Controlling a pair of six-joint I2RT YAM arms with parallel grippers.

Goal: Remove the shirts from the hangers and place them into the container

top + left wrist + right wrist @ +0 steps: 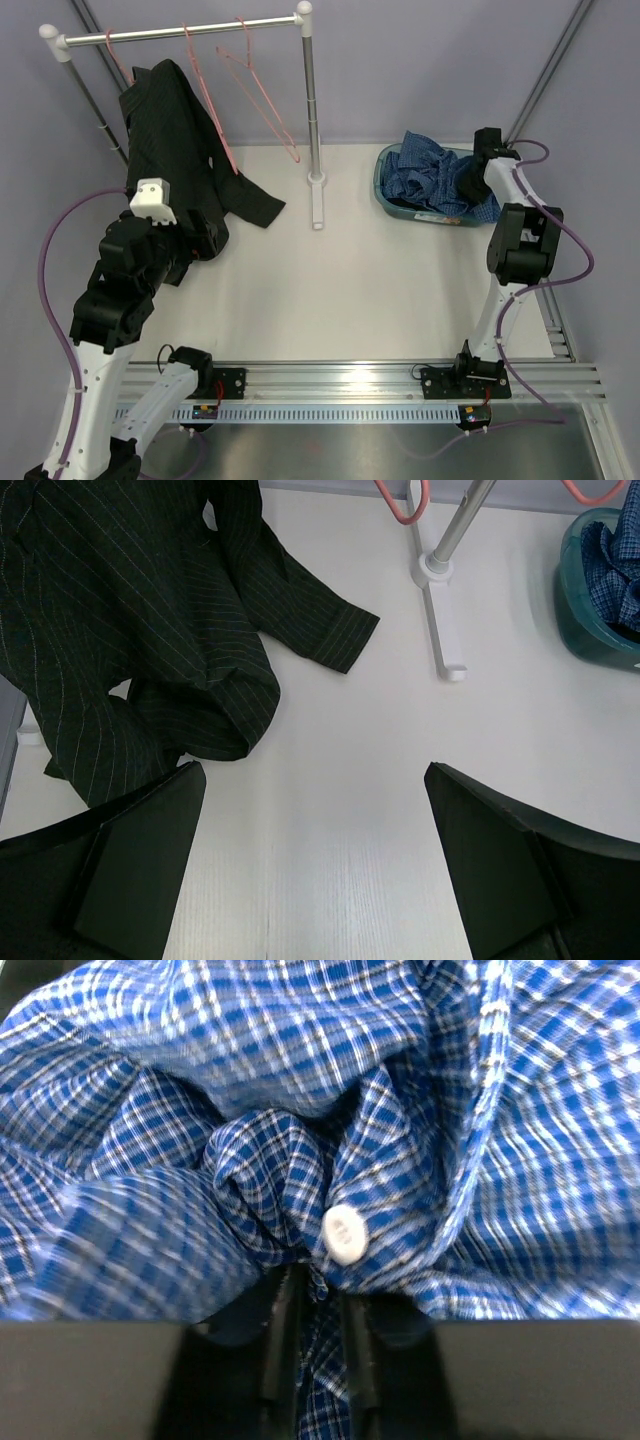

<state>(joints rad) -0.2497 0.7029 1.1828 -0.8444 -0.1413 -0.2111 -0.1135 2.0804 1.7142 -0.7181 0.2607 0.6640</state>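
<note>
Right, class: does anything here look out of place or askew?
The black shirt hangs lopsided near the left end of the rail, its lower part and one sleeve slumped on the table. The blue check shirt lies crumpled in the container.

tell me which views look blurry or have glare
right wrist: blue checked shirt soft and smeared, only the white button fairly crisp; left wrist: sharp, dark striped shirt detailed, faint sheen on the table; top external: even light, glare on the metal plate

left gripper (312,770): jaws wide apart | right gripper (315,1285): jaws nearly together
</note>
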